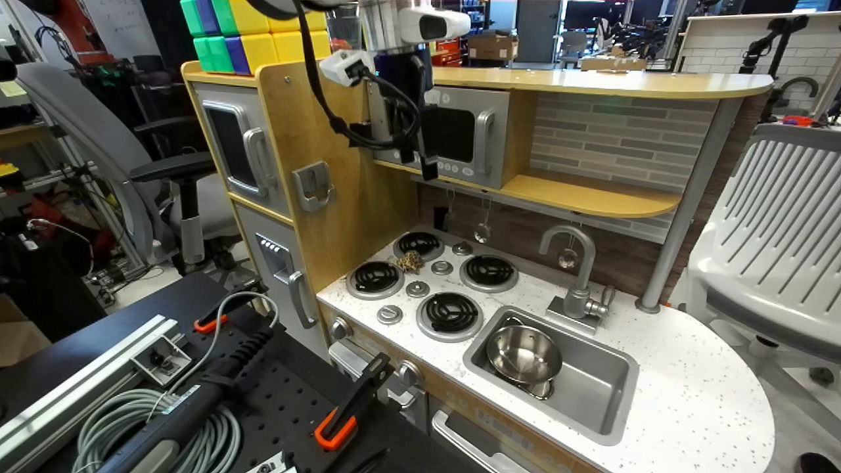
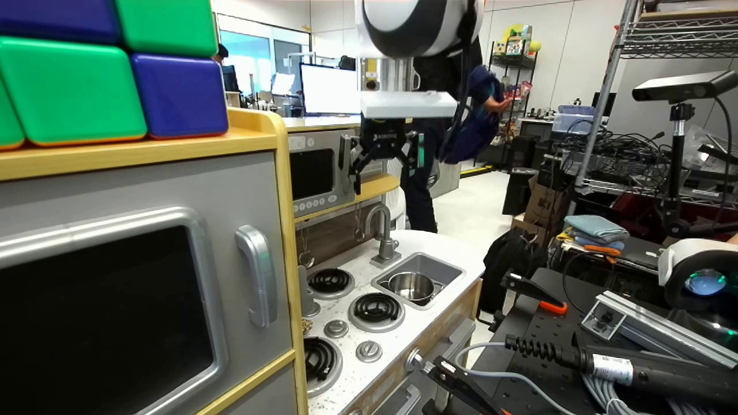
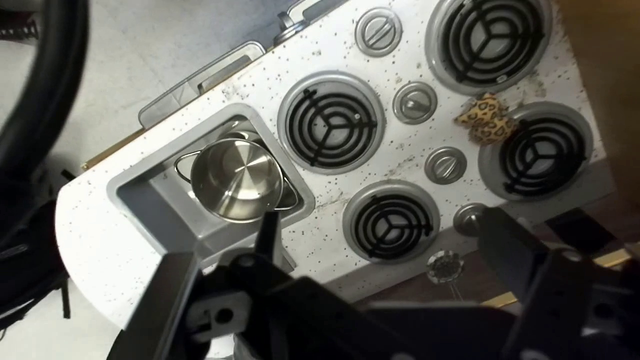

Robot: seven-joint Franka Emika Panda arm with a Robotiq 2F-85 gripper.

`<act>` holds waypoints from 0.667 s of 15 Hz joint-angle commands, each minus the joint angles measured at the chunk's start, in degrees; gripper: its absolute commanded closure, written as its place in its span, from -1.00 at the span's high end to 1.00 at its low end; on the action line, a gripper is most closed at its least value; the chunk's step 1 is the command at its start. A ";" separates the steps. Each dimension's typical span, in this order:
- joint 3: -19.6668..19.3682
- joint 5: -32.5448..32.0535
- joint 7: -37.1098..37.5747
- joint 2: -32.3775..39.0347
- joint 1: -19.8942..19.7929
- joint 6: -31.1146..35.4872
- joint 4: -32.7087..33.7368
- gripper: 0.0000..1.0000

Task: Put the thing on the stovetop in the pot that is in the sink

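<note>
Down next, we reckon

We've got the gripper (image 2: 384,174) spread wide, empty. Wrist view: leopard-print bundle (image 3: 487,121) on the stovetop (image 3: 400,165), up and right of it, overlapping a burner (image 3: 544,150); long axis unclear. Pot (image 3: 236,180) sits in the sink (image 3: 157,215), left of frame, same speckled surface (image 1: 706,384). Pale chair (image 1: 769,289) far right in an exterior view.
</note>
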 commanded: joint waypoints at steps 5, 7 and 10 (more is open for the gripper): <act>-0.38 7.38 4.22 18.19 2.43 12.37 8.31 1.00; 0.62 10.79 3.25 22.73 2.50 11.75 11.71 1.00; -0.60 12.11 2.84 22.24 3.83 10.86 10.19 1.00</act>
